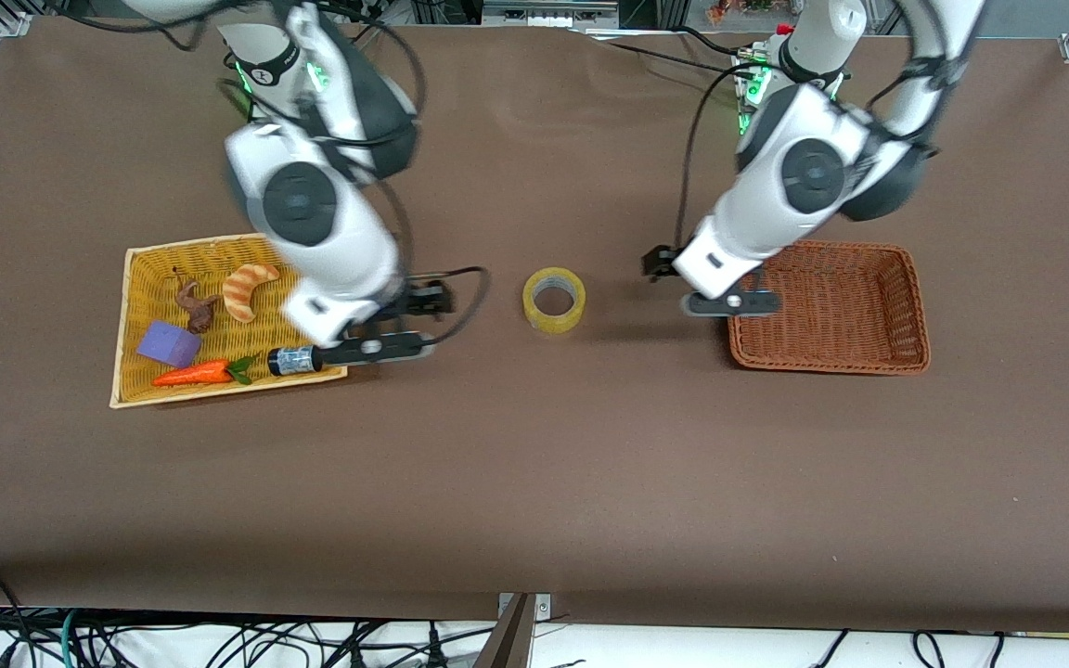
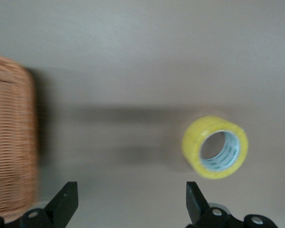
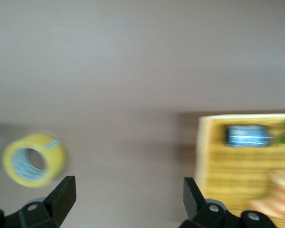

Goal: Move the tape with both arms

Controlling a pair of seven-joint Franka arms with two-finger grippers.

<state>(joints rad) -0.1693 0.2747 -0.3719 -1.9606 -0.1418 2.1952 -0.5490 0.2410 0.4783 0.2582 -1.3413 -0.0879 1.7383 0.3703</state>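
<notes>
- The translucent yellowish ring-shaped roll of packing tape (image 1: pixel 554 300) lies flat on the brown cloth-covered table (image 1: pixel 534 482), between the two grippers and touching neither.
- The right gripper (image 1: pixel 377 349) hangs over the table just beside the yellow woven flat tray (image 1: pixel 131 306); its jaws stand wide apart and hold nothing.
- The left gripper (image 1: pixel 731 302) hangs at the edge of the reddish-brown wicker basket (image 1: pixel 906 306); its jaws are also spread wide and empty.
- Only the front view shows both arms together, and all the tray's contents, among them a striped orange croissant-shaped toy (image 1: pixel 249 287), a purple block (image 1: pixel 169 344), an orange carrot toy (image 1: pixel 193 374), a dark brown crumpled thing (image 1: pixel 195 305).
- The left wrist view gives the tape's grey-white inner core with blue-green print, which the front view does not show; the roll (image 2: pixel 215 147) lies ahead of one fingertip (image 2: pixel 195 199).
- The right wrist view shows a small blue-labelled cylinder (image 3: pixel 247 135) lying on the tray's weave near the corner, with the tape (image 3: pixel 34 159) off to the opposite fingertip's side.
</notes>
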